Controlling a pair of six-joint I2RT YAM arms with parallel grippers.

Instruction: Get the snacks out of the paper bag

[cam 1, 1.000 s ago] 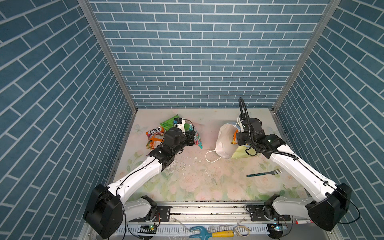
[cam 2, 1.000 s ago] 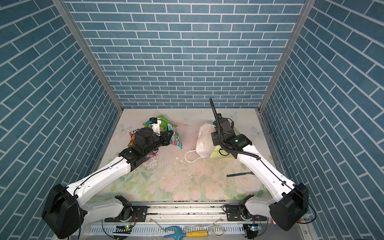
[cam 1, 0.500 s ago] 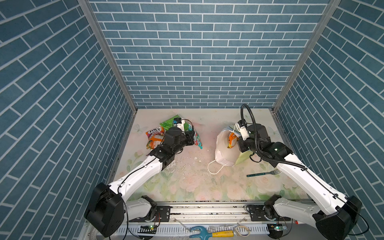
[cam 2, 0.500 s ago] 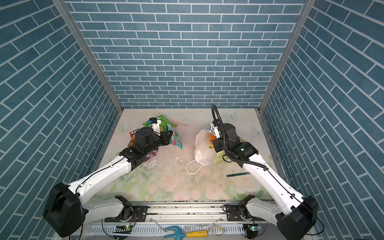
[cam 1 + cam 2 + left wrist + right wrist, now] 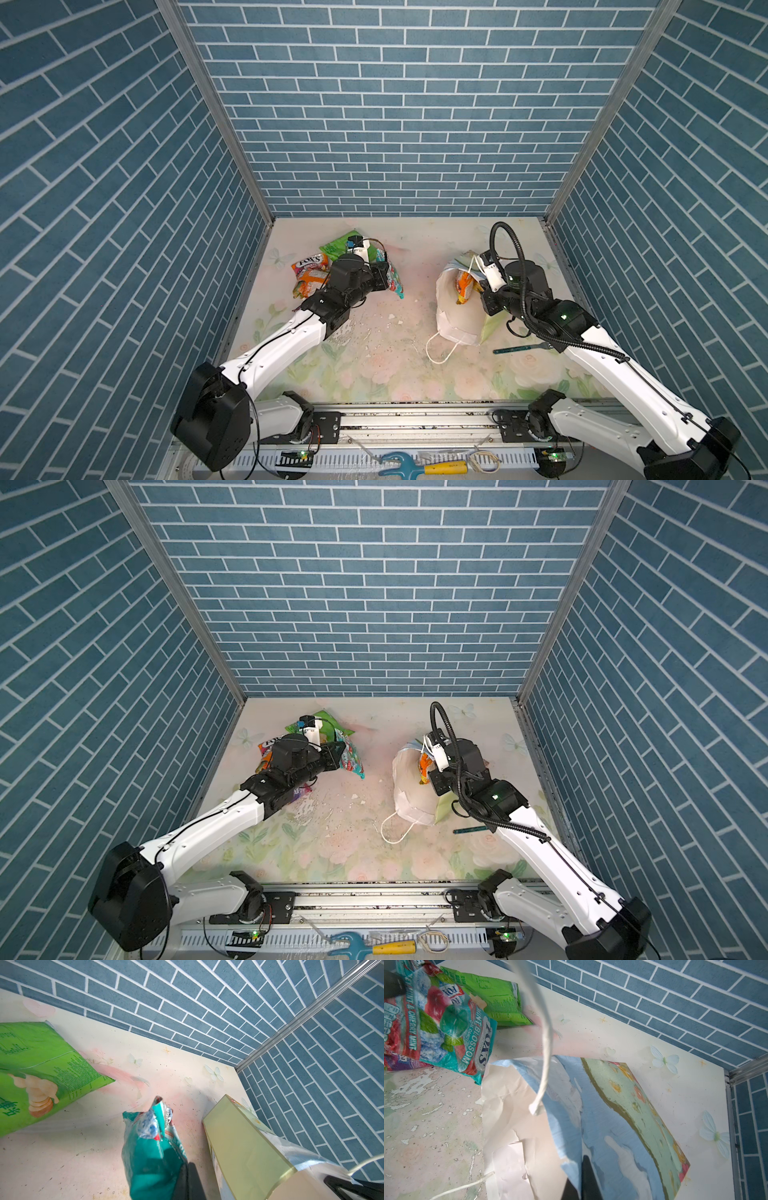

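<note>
A teal packet (image 5: 149,1157) is gripped in the closed left end effector (image 5: 385,277) over the counter (image 5: 374,365), beside the green bag (image 5: 337,247) and other packets (image 5: 309,270) already out; setting it down is judged the step in hand, for which the jaws must be opened. The paper bag (image 5: 453,311) is held tilted by its wall in the closed right end effector (image 5: 485,293). An orange packet (image 5: 463,286) inside it is shown only in the top views, the right wrist view giving only the printed outside and the plain inside wall.

Tilted sky-print paper bag (image 5: 453,320) holds an orange packet (image 5: 462,286); green bag (image 5: 336,249), FOX'S packets (image 5: 309,264) clustered left.
</note>
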